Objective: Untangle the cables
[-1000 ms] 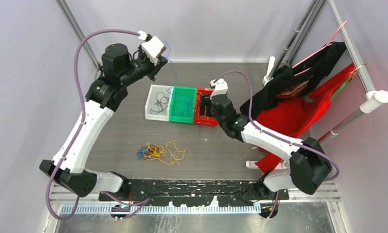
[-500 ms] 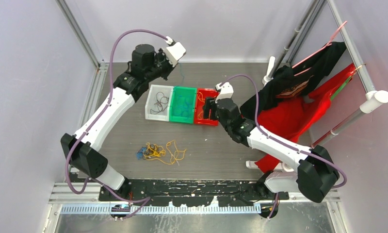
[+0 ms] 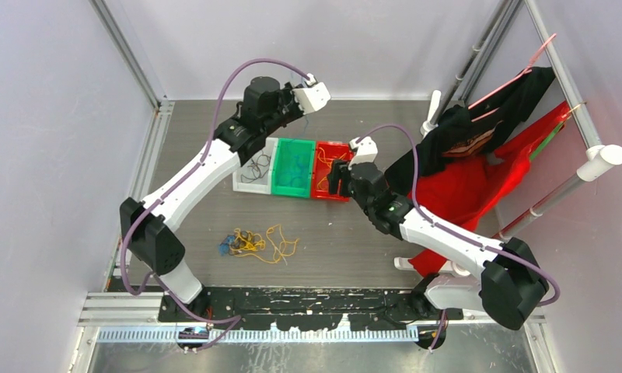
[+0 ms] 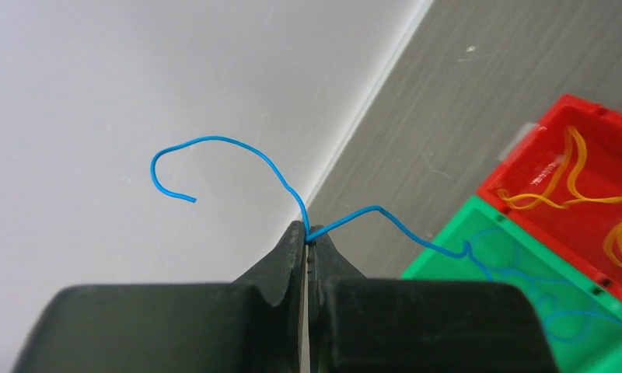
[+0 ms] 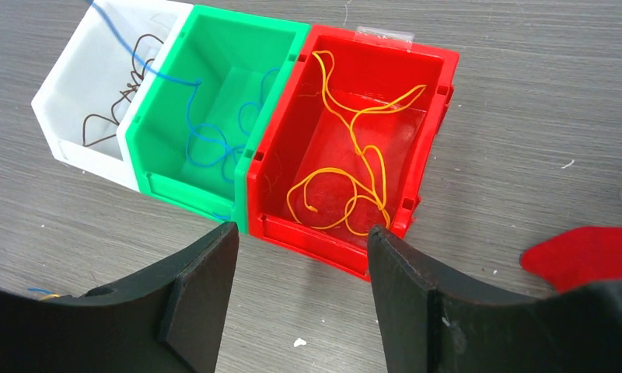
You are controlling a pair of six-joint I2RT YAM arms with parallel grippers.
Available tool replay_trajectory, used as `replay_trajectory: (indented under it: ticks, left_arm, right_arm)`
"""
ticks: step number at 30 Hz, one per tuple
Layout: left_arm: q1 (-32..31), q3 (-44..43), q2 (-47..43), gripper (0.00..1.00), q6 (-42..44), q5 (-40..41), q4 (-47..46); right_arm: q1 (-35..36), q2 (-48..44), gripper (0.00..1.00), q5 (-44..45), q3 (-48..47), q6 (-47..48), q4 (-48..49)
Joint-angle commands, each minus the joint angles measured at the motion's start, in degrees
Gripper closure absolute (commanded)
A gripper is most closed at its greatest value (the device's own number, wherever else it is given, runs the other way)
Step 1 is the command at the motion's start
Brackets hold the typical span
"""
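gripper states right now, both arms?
Left gripper: shut on a blue cable.
Right gripper: open, holding nothing.

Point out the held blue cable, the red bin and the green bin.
blue cable point(image 4: 214, 139), left wrist view, upper arc
red bin point(image 5: 316, 237), right wrist view, near wall
green bin point(image 5: 249, 17), right wrist view, far rim

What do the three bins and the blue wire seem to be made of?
Red bin, green bin and white bin: probably moulded hard plastic with a glossy finish. They show light reflections, and the rims have sharp ribs and slots.
Blue wire: perhaps plastic-coated metal, smooth. It is very thin, yet it holds its curl in the air.
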State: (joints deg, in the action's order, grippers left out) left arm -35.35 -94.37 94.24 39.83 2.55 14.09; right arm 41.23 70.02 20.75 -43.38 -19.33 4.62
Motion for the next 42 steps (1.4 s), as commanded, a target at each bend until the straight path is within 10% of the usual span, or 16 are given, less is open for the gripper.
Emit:
replay_trajectory:
  ticks: [1,30,42]
  left_arm:
    - [0.46,-3.90,1.45,1.00,7.72,4.48,-9.75]
    - [-0.59,2.11,0.40,1.00,-2.78,-4.29,12.05]
    - [-1.57,-11.12,4.50,1.00,-15.13,-10.49,20.67]
  right_arm:
    - [-0.14,-1.97,0.34,-0.01,0.30,-0.98,2.60]
    - [-0.20,-6.38,0.34,1.22,4.24,-3.02,2.99]
    - [-0.24,-7.42,0.34,1.51,6.07,-3.85,3.39]
